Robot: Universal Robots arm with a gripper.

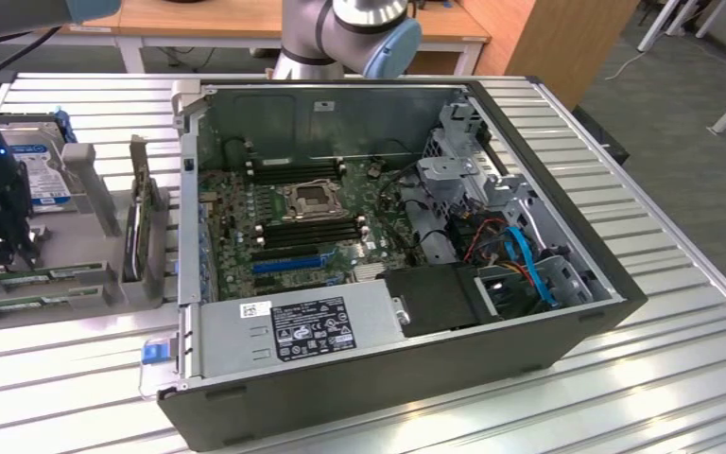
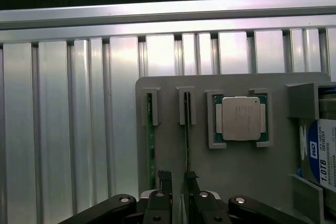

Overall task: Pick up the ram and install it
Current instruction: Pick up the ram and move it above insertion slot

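Jaws [image 2: 177,179] nearest to us, low over the grey holder [image 2: 236,182]. The fingers [image 2: 165,182] stand a narrow gap apart, and we see nothing pinched between them.

The ram [image 2: 186,129] stands on edge in its slot in the holder. Its thin top edge runs in to the jaws and lines up with the inner side of one finger; we cannot tell whether they touch. In the neighbouring slot a second green stick [image 2: 150,145] also stands on edge, apart from the jaws. There is little room between the two sticks.

Further along the holder a processor chip [image 2: 240,119] lies flat in its own framed pocket, apart from the sticks. Past it, at the holder's edge, is a hard drive [image 2: 325,156] with a blue label.

Beyond the holder's rounded corner the slatted metal table [image 2: 79,129] runs open out to its raised edge rail, which leaves room on that side.

In the exterior view the holder sits to the exterior view's left of the open computer case [image 1: 401,397], close beside its wall. A dark card [image 1: 148,227] stands upright on the holder's side toward the case.

Inside the case the motherboard [image 1: 231,208] lies flat, walled in on all sides and open above. Dark memory slots [image 1: 302,232] run beside the processor socket [image 1: 306,199]. A blue slot [image 1: 290,260] lies nearer the power supply [image 1: 294,326]. Cables [image 1: 514,255] crowd the case's side toward the exterior view's right.
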